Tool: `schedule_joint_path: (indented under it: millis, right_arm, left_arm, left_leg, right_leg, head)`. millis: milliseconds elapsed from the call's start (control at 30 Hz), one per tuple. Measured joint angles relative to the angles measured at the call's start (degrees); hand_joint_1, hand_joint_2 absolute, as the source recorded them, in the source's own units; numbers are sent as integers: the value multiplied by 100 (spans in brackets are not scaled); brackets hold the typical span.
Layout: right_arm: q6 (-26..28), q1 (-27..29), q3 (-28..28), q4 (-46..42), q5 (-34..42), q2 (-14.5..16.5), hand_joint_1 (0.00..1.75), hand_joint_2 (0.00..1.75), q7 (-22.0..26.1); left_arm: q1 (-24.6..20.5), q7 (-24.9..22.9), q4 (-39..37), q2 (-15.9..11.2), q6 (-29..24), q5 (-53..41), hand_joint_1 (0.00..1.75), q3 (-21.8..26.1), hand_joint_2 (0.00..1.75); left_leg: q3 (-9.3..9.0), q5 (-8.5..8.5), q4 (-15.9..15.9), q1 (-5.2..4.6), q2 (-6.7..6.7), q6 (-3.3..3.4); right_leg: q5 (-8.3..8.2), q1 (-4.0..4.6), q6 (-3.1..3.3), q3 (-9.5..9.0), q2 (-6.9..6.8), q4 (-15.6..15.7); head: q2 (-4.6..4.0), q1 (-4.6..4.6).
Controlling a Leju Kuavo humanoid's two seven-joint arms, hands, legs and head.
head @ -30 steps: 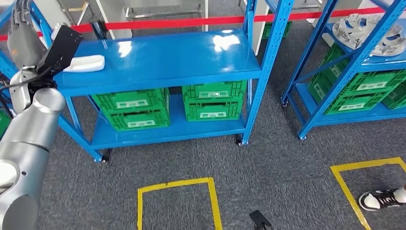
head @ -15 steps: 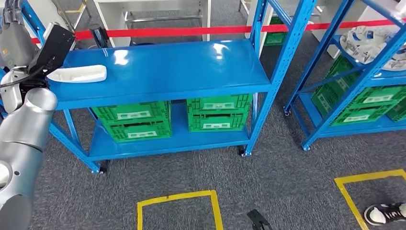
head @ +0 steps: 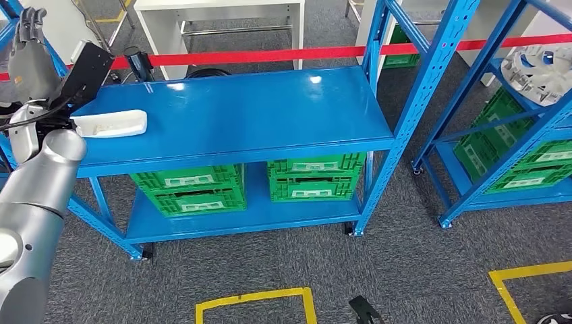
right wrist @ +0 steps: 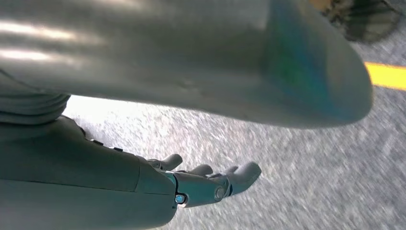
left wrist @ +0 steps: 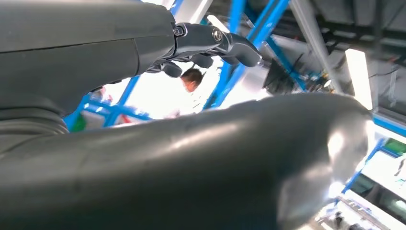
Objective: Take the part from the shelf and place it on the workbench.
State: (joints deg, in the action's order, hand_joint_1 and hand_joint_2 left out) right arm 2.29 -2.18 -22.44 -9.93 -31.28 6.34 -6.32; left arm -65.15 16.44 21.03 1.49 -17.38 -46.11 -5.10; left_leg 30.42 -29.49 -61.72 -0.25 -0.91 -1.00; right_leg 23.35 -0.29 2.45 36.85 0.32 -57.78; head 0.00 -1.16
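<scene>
- The part (head: 108, 123), a pale, shallow tray-like piece, lies on the top board of the blue shelf (head: 256, 115), near that board's left end and about midway between its front and back edges. Nothing holds it.
- The left hand (head: 28, 55) is raised beside the shelf's left upright, above and to the left of the part and apart from it. Its fingers point upward and hold nothing; in the left wrist view the fingers (left wrist: 210, 43) look loosely extended, unclenched.
- The right hand (right wrist: 201, 184) hangs over grey carpet, its fingers slack and empty.
- Risk: the left forearm carries a dark, flat camera block (head: 84, 71) that sits between hand and part. A careless descent could catch this block on the part and push it along the board.
- Risk: the part lies on an open board, so a long push toward the robot could tip it off onto the floor.
- Risk: the piece looks smooth and low-sided, so a pinch on its rim may slip; a grasp spanning its width would probably be safer.
- Risk: the shelf's blue upright stands just beside the raised hand, and a sideways swing could knock against it.
- The workbench cannot be identified with certainty; a white table (head: 222, 20) stands beyond the red tape (head: 303, 52).
</scene>
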Motion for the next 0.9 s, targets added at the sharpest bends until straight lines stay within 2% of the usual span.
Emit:
schedule_joint_path:
  millis: [33, 67, 133, 167, 200, 233, 300, 333, 367, 467, 500, 533, 600, 633, 667, 700, 733, 800, 833, 867, 900]
  right_arm:
    - [1, -5, -2, -1, 0, -1, 0, 0, 0]
    - [2, -9, -3, -1, 1, -2, 0, 0, 1]
    - [3, -3, -6, 0, 1, -2, 0, 0, 0]
    - [3, 7, -7, 1, 1, -2, 0, 0, -1]
    - [3, 15, -8, 1, 0, -2, 0, 0, -3]
    - [3, 19, -8, 1, -1, -2, 0, 0, -4]
    - [3, 17, -11, 2, -2, -3, 0, 0, -4]
    - [3, 10, -15, 2, -2, -3, 0, 0, -5]
    - [3, 8, -19, 3, -2, -4, 0, 0, -4]
    - [2, -1, -34, 3, -1, -10, 0, 0, -2]
    - [2, -9, -40, 3, 0, -13, 0, 0, -3]
    - [1, -19, -46, 3, 2, -15, 0, 0, -3]
    - [1, -26, -58, 3, 7, -15, 0, 0, -10]
    - [1, -22, -67, 3, 8, -15, 0, 0, -16]
    - [1, -16, -75, 3, 9, -16, 0, 0, -21]
    - [1, -8, -84, 3, 9, -18, 0, 0, -25]
    - [1, -3, -90, 3, 9, -22, 0, 0, -27]
    - [2, 7, -96, 3, 13, -37, 0, 0, -30]
    - [3, 8, -97, 3, 14, -43, 0, 0, -32]
    - [3, 11, -98, 3, 15, -47, 0, 0, -36]
    - [3, 13, -99, 3, 15, -49, 0, 0, -40]
  left_arm:
    - [14, -4, 2, -27, 7, 16, 0, -2, 0]
    - [37, -7, -2, -55, 16, 38, 0, -3, 0]
    - [123, -13, -8, -118, 35, 79, 0, -4, 0]
    - [170, -12, -9, -147, 37, 87, 0, -5, 0]
    - [206, -11, -9, -173, 36, 91, 0, -7, 0]
    - [230, -9, -9, -199, 35, 89, 0, -8, 0]
    - [255, -10, -16, -258, 34, 88, 0, -9, 0]
    - [266, -18, -19, -285, 35, 88, 0, -11, 0]
    - [280, -28, -16, -305, 37, 89, 0, -14, 0]
    - [294, -81, 1, -328, 73, 91, 0, -27, 0]
    - [286, -104, 1, -332, 93, 92, 0, -31, 0]
    - [282, -124, 2, -336, 113, 92, 0, -34, 0]
    - [290, -141, -2, -340, 137, 93, 0, -37, 0]
    - [305, -143, -4, -340, 145, 94, 0, -38, 0]
    - [322, -143, -7, -340, 150, 95, 0, -39, 0]
    - [333, -141, -7, -341, 154, 96, 0, -39, 0]
    - [338, -140, -7, -341, 157, 97, 0, -39, 0]
    - [340, -136, -11, -340, 167, 97, 0, -41, 0]
    - [338, -136, -15, -338, 174, 97, 0, -42, 0]
    - [338, -136, -18, -337, 182, 97, 0, -43, 0]
    - [336, -135, -20, -337, 188, 97, 0, -43, 0]
  left_leg:
    - [199, -13, -325, 9, 17, -29]
    - [445, -97, -691, 18, 30, -56]
    - [902, -452, -1188, 36, 39, -88]
    - [1033, -588, -1213, 40, 44, -90]
    - [1085, -595, -1080, 42, 48, -83]
    - [1069, -416, -786, 42, 53, -71]
    - [970, 274, -54, 32, 64, -33]
    - [915, 532, 209, 20, 69, -10]
    - [878, 661, 351, 12, 72, 14]
    - [677, 676, 421, 32, 65, 119]
    - [604, 682, 428, 41, 66, 160]
    - [546, 661, 428, 43, 67, 192]
    - [479, 570, 424, 33, 56, 231]
    - [442, 521, 420, 29, 45, 237]
    - [394, 469, 415, 25, 33, 237]
    - [336, 416, 409, 21, 26, 234]
    - [271, 359, 404, 17, 22, 228]
    - [158, 249, 397, 6, 22, 201]
    - [116, 204, 401, -1, 16, 173]
    - [83, 173, 405, -7, 8, 142]
    - [54, 168, 391, -14, -2, 101]
  right_leg:
    - [48, -6, 29, -72, 1, 6]
    - [108, -8, 49, -141, 6, 8]
    - [248, -10, 56, -295, 23, 10]
    - [325, -11, 53, -388, 35, 10]
    - [401, -11, 47, -485, 44, 10]
    - [481, -10, 39, -588, 51, 10]
    - [636, -1, 9, -748, 68, 2]
    - [722, 8, -22, -813, 77, 2]
    - [779, 20, -59, -882, 84, -7]
    - [817, 39, -152, -1000, 70, -153]
    - [823, 36, -176, -912, 56, -344]
    - [882, 30, -204, -743, 40, -633]
    - [1166, 22, -252, -230, 19, -1325]
    - [1321, 21, -262, 2, 18, -1555]
    - [1393, 22, -260, 157, 17, -1617]
    - [1320, 24, -246, 213, 16, -1481]
    - [1109, 30, -223, 181, 14, -1179]
    - [523, 60, -149, 19, -4, -432]
    - [354, 79, -115, -43, -5, -195]
    - [253, 92, -87, -82, -5, -68]
    - [258, 96, -68, -105, 0, -52]
  head:
    - [0, 2]
    - [0, 6]
    - [0, 8]
    - [0, 8]
    - [0, 8]
    - [0, 8]
    - [0, 9]
    - [0, 9]
    - [0, 11]
    - [0, -2]
    - [0, -10]
    - [0, -11]
    - [0, -16]
    - [0, -17]
    - [0, -19]
    - [0, -19]
    - [0, -20]
    - [0, -19]
    - [0, -23]
    - [0, -27]
    - [0, -31]
